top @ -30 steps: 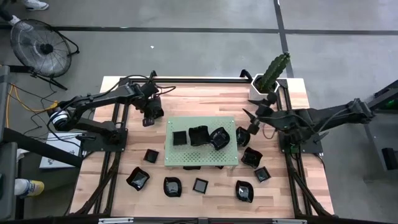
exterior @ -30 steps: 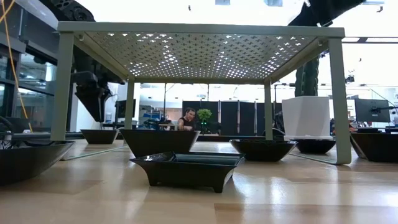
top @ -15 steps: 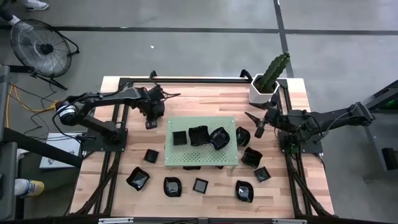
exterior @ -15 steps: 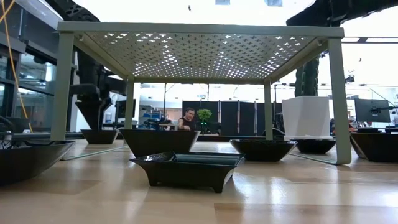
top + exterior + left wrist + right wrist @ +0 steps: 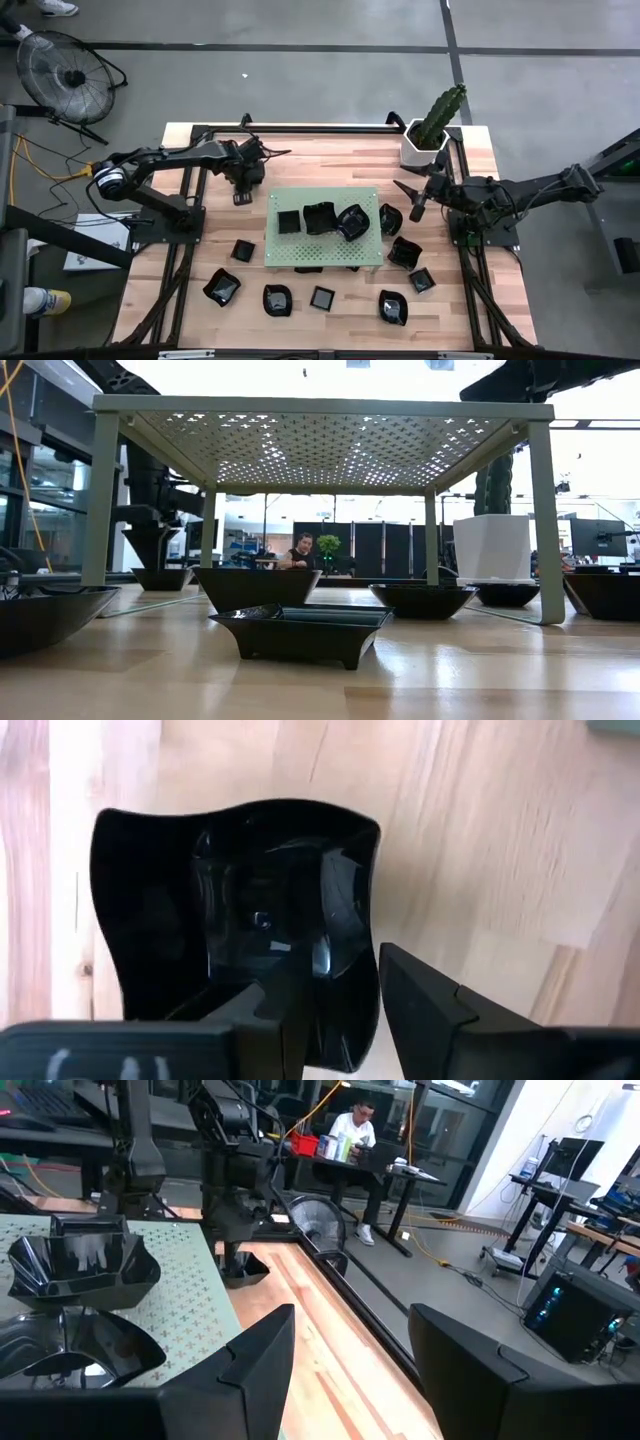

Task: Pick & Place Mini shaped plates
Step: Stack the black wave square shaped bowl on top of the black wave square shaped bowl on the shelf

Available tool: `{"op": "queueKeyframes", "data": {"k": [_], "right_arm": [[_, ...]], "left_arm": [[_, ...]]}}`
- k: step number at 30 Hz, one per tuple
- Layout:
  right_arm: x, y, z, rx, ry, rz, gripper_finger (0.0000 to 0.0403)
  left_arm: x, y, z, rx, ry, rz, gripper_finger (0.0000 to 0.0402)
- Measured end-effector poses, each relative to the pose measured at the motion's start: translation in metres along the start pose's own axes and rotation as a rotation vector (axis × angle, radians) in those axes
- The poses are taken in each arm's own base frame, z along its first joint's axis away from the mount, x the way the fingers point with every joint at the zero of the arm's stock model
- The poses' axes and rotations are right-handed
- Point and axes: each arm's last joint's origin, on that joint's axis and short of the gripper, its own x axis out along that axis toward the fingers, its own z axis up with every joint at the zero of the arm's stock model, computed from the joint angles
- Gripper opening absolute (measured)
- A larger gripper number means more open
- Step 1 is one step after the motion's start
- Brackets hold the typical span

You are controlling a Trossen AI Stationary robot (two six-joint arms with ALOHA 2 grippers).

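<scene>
A black mini plate [image 5: 235, 910] lies on the worktop [image 5: 330, 160] beside the green board [image 5: 322, 228]; its rim is straddled by the parted left hand [image 5: 330, 1010]. An off-centre pinch may tip it. The right hand [image 5: 415, 200], parted, waits empty.

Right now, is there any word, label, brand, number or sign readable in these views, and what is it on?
None can be read.
Left gripper: faint pale marks on its housing at the left wrist view's lower edge, too blurred to read; its fingers straddle the rim of a mini shaped plate.
Monitor in the room behind: too small to tell.
</scene>
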Motion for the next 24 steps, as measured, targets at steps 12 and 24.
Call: {"op": "queueKeyframes", "data": {"k": [12,24], "right_arm": [[0.0,0.002,0.001,0.003,-0.016,0.077,0.0193],[0.0,0.003,-0.003,-0.022,0.014,0.081,0.0193]], "left_arm": [[-0.001,-0.012,0.005,0.162,0.037,0.086,0.0113],[-0.001,-0.012,0.004,0.133,0.04,0.078,0.006]]}}
